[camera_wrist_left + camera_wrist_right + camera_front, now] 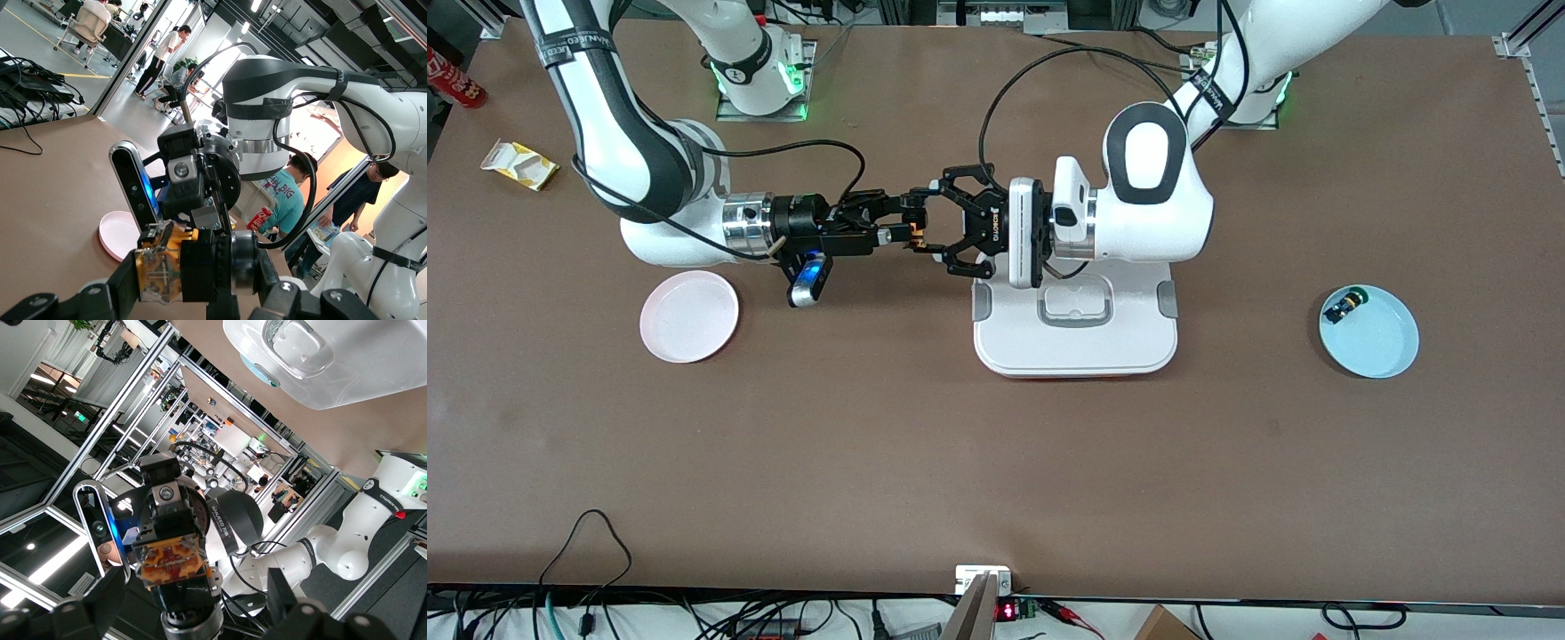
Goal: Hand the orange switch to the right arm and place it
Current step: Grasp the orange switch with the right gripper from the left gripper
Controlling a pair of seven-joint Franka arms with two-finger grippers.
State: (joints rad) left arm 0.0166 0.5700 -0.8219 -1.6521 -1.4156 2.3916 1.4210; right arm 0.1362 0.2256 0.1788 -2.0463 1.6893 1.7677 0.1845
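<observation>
The orange switch (916,237) hangs in the air between the two grippers, over bare table between the pink plate and the white case. My left gripper (932,229) is shut on it. In the left wrist view the black fingers (125,285) clamp the switch (160,273) end to end, brownish-gold block at one finger. My right gripper (907,228) faces it head-on and stands open. Seen from the right wrist, its fingers (100,597) stand on either side of the switch (175,563) with gaps showing. The orange cap is hidden.
A pink plate (689,316) lies toward the right arm's end. A white case (1076,342) sits under the left wrist. A blue plate (1383,342) toward the left arm's end holds another small button (1344,307). A yellow carton (519,164) lies near the table edge.
</observation>
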